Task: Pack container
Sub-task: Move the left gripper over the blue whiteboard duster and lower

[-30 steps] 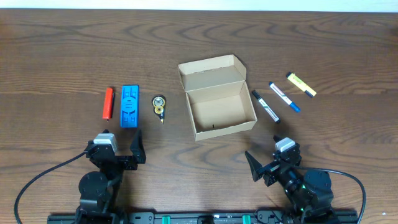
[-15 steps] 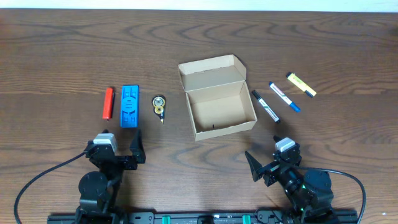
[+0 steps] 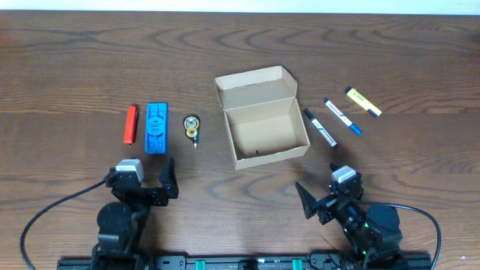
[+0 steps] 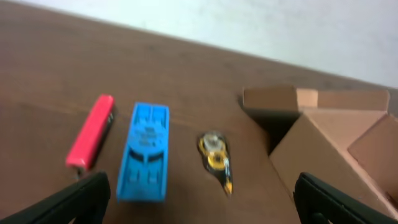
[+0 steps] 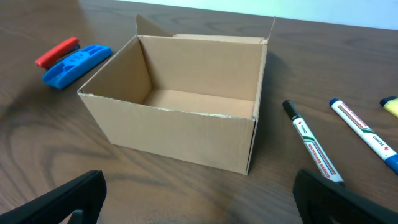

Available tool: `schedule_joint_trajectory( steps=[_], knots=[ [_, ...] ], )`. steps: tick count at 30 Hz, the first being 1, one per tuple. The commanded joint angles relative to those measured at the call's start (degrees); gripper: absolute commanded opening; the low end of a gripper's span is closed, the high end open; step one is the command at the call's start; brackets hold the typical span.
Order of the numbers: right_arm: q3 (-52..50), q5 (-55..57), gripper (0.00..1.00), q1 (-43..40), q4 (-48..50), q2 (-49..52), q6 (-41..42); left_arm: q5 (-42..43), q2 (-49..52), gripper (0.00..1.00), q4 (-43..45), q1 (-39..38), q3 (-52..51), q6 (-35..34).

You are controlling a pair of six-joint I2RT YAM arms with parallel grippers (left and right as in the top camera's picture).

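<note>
Container [image 3: 262,133]: lay open on the desk [image 3: 75,60], apart, ahead of both arms.
Left gripper [image 4: 199,202]: spread wide, empty.
Right gripper [image 5: 200,198]: spread wide, empty.

Container [image 3: 264,133] central, markers [image 3: 342,116] right (three), tape [image 3: 193,127] left

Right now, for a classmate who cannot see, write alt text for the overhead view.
An open, empty cardboard box sits centred, lid flap back. Left of it lie a red stapler, blue plastic block and correction tape; right of it, a black marker, blue marker and yellow highlighter. The left gripper and right gripper sit open along the bottom.
</note>
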Motion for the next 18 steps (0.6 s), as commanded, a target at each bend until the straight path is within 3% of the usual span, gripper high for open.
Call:
schedule_joint_trajectory(
  steps=[1, 11, 18],
  knots=[
    [-0.31, -0.26, 0.99, 1.11, -0.04, -0.44, -0.46, -0.17, 5.09, 0.96, -1.7, 0.09, 3.61, -0.72],
    [-0.31, -0.26, 0.99, 1.11, -0.04, -0.44, -0.46, -11.98, 30.01, 0.95, -0.04, 0.09, 16.68, 7.26],
    [-0.31, -0.26, 0.99, 1.11, -0.04, -0.44, -0.46, -13.33, 47.17, 0.95, 0.24, 0.09, 23.21, 9.09]
  ],
)
